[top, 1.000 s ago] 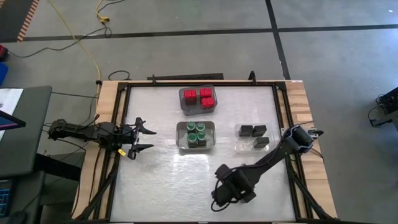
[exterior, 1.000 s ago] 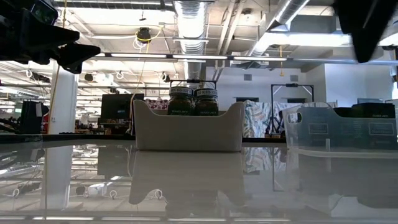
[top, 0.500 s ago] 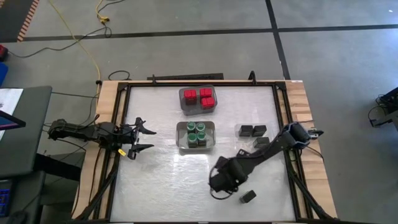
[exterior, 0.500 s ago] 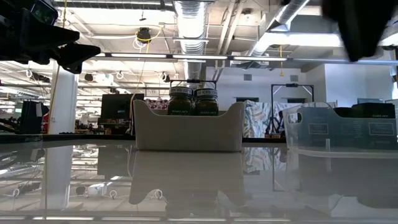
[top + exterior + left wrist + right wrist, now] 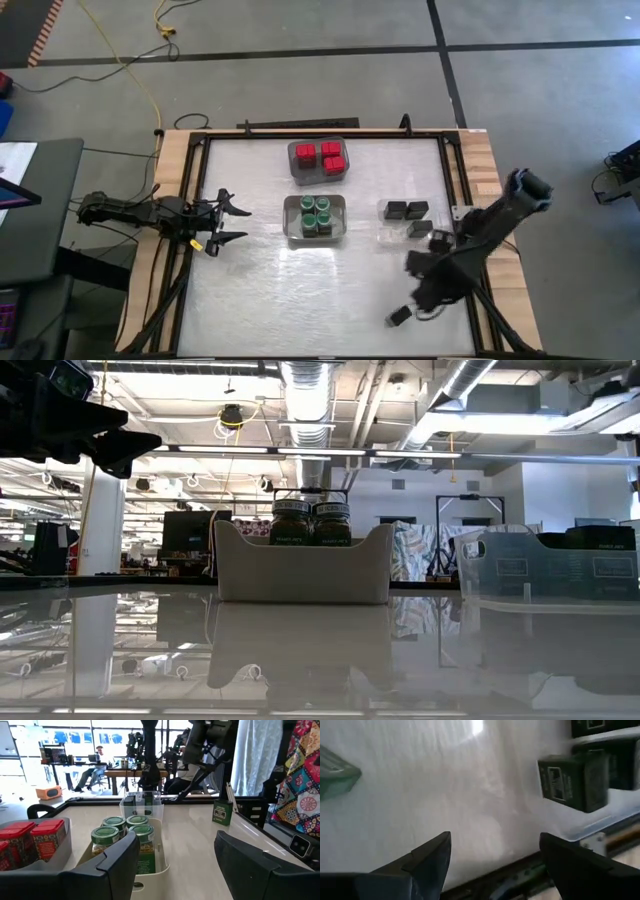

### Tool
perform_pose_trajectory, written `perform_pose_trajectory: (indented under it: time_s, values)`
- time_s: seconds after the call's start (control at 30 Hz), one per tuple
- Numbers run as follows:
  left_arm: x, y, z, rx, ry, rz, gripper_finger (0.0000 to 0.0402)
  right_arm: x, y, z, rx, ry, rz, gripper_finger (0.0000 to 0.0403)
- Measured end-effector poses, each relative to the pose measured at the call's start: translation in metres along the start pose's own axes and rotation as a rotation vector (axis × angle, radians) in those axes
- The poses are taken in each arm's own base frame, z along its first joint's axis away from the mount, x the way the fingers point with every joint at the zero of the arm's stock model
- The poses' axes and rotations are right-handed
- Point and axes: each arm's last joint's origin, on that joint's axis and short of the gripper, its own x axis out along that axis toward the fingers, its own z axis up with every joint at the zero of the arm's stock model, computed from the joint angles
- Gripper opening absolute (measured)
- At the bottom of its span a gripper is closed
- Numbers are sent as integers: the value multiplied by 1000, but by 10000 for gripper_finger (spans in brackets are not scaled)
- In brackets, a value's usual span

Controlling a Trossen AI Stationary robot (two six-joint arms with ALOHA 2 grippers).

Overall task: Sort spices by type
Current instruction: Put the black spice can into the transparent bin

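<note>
Three red-topped containers (image 5: 322,155) sit in a clear bin at the far middle. Green-lidded jars (image 5: 316,215) fill a white bin (image 5: 303,572) at the centre. Dark tins (image 5: 407,211) lie in a clear bin (image 5: 545,565) on the right. One dark tin (image 5: 399,316) stands alone on the table near the near edge; the left wrist view shows it upright (image 5: 222,812). My right gripper (image 5: 420,298) hovers open just to the right of it, touching nothing (image 5: 495,836). My left gripper (image 5: 230,222) waits open at the table's left, facing the jars (image 5: 122,832).
Black rails (image 5: 452,170) and a wooden frame (image 5: 170,200) run around the white table top. Bare table lies between the left gripper and the bins and along the near edge. A dark monitor stand (image 5: 40,200) is off the table's left side.
My right arm has swung from the near middle of the table toward the right edge, uncovering the lone dark tin, which stays by the near edge. Its dark bulk has left the top right of the low view.
</note>
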Motion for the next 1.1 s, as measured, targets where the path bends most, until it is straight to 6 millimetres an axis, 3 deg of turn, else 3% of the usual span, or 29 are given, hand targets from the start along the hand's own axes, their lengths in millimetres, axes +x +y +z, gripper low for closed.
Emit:
perform_pose_trajectory:
  time_s: [0.17, 0.4, 0.63, 0.83, 1.1]
  values:
    - [0, 0, 0, 0, 0, 0, 247, -16, -17, -32, 112, -91, 201, 333]
    - [0, 0, 0, 0, 0, 0, 247, -28, -27, -47, 556, -50, 310, 331]
    - [0, 0, 0, 0, 0, 0, 247, -17, -3, -42, 771, -16, 293, 329]
    - [0, 0, 0, 0, 0, 0, 247, -7, 28, -33, 855, 1, 375, 329]
    - [0, 0, 0, 0, 0, 0, 247, 5, 50, -28, 994, 32, 400, 329]
